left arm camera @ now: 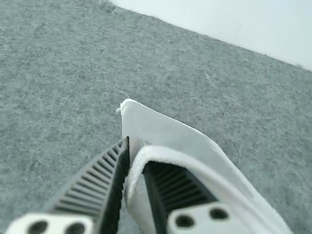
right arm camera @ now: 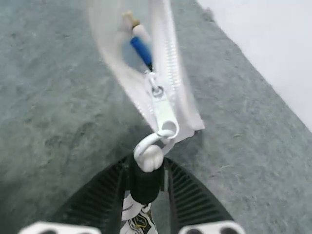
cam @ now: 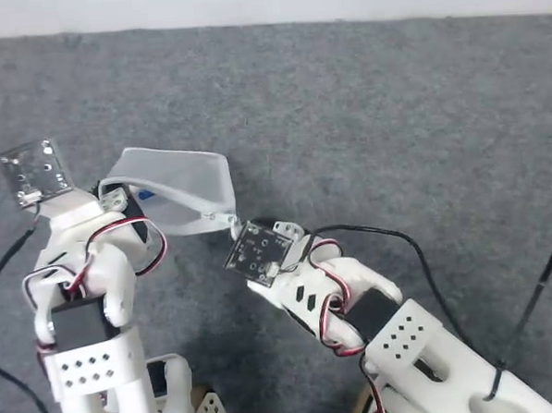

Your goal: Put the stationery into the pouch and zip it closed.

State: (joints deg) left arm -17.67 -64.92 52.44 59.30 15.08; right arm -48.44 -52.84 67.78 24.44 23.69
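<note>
I am holding the pouch (cam: 178, 188) stretched between both arms above the worktop (cam: 392, 117). My left gripper (left arm camera: 127, 141) is clenching one end and my right gripper (right arm camera: 146, 165) is pinching the zipper pull (right arm camera: 148, 156). The zip's long axis is running from right gripper toward left.

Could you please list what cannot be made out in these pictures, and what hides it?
1. Contents of the pouch: in the high view its fabric hides all but a blue spot; in the right wrist view the blue-and-white item is blurred, so kind and number are unclear.
2. Far end of the zipper: cut off by the right wrist view's edge.
</note>
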